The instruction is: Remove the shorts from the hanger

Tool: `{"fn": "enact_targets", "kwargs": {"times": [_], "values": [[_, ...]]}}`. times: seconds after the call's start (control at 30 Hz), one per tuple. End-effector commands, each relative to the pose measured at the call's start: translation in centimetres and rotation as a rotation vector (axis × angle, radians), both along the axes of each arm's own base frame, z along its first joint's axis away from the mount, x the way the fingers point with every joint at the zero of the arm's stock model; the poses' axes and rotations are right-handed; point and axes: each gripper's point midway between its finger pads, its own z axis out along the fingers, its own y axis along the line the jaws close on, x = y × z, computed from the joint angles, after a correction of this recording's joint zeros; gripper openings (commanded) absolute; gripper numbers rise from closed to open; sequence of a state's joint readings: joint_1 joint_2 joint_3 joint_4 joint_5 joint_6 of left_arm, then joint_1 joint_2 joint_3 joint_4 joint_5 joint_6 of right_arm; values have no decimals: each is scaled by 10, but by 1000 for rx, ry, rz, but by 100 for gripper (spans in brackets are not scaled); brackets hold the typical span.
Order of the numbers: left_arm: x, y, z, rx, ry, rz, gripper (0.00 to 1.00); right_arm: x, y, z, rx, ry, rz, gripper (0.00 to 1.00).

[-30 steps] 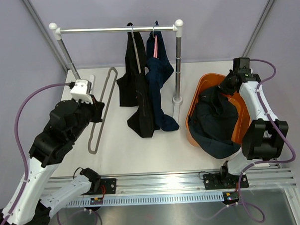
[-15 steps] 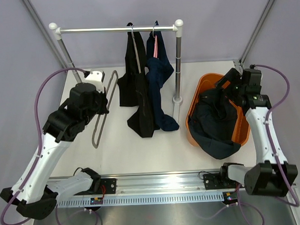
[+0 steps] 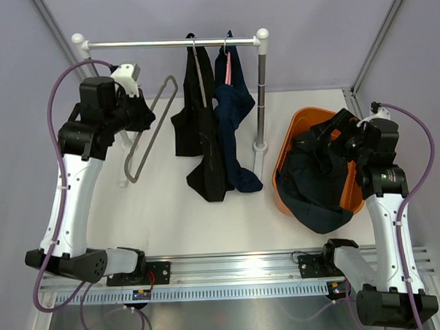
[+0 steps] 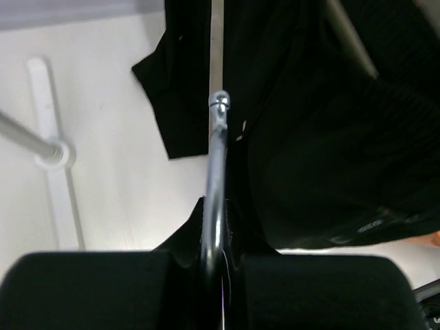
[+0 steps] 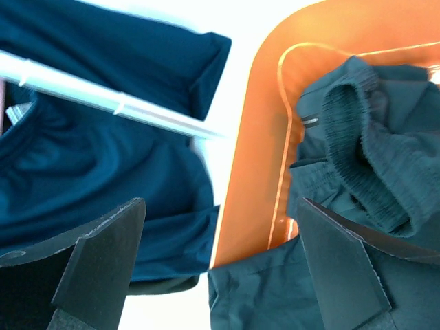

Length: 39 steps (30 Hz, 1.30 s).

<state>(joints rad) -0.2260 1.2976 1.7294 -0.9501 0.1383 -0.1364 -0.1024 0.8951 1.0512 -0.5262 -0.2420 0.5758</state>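
Shorts (image 5: 357, 137) below R end effector (image 5: 220, 203)

table (image 3: 208, 224): white | on it: 1 orange basket (image 3: 281, 169); rack foot (image 3: 258, 162)

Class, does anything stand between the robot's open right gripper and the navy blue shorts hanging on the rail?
Yes. The rack's grey metal upright post stands between the right gripper, which hovers over the orange plastic basket, and the navy blue cloth shorts. A straight reach would likely meet that post first.
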Motion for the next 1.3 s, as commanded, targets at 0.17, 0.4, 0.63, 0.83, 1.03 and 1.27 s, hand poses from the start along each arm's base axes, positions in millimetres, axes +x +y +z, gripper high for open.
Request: {"fn": "enact_targets", "kwargs": {"times": [0.17, 0.4, 0.63, 0.83, 1.03, 1.27], "values": [[35, -8, 51, -84, -124, -126, 0, -16, 18, 26, -30, -115, 119, 100], [53, -6, 72, -97, -189, -120, 0, -28, 27, 40, -17, -170, 157, 99], [76, 2, 86, -96, -228, -48, 0, -30, 32, 44, -7, -182, 185, 99], [105, 8, 90, -121, -259, 34, 0, -32, 33, 45, -4, -190, 194, 99], [135, 12, 98, -130, -298, 90, 0, -35, 39, 48, 7, -201, 220, 99], [162, 11, 92, -131, -293, 104, 0, -36, 40, 46, 4, -207, 226, 100]]}}
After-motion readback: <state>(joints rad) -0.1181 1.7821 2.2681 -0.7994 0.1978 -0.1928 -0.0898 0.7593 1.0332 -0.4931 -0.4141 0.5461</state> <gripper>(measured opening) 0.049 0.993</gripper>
